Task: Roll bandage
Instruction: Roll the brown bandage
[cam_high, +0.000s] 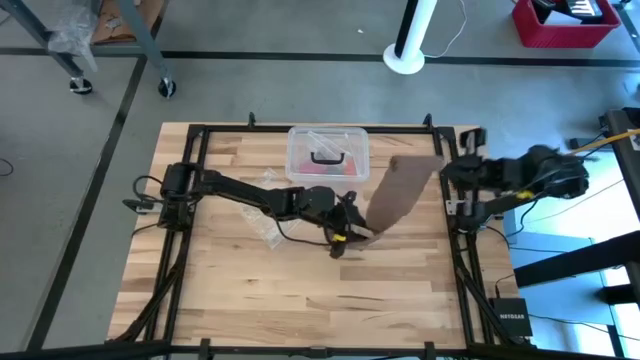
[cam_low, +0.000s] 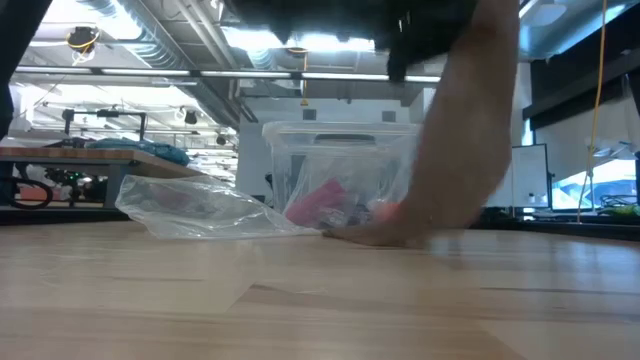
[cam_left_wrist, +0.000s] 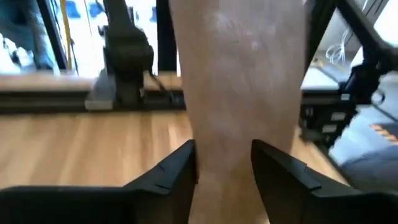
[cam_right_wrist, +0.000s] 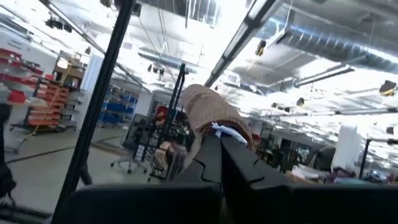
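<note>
The left gripper (cam_high: 345, 232) is held well above the table's middle, its two fingers (cam_left_wrist: 171, 177) on either side of the bandage, well above its lower end. In the left wrist view the strip passes down between them, with the fabric touching or nearly touching both inner faces; whether they actually squeeze it cannot be told. The left arm (cam_high: 240, 192) reaches in from the table's left edge, raised well above the wood.

The right gripper (cam_right_wrist: 217, 140) is clamped tight on the bandage's upper end, which bunches above its closed fingertips in the right wrist view. It hangs raised at the table's right edge, near the far right corner.

Between the two grippers the bandage (cam_low: 455, 140) hangs as a brown band, sloping from the right gripper down toward the table's middle; below the left gripper its lower end meets the wood (cam_low: 375, 235).

A clear box (cam_high: 327, 155) with a black handle (cam_high: 325, 157) stands at the far edge of the table (cam_high: 300, 290), just beyond the left gripper. A clear plastic bag (cam_low: 200, 210) lies on the wood beside the box, under the left arm in the high view.
</note>
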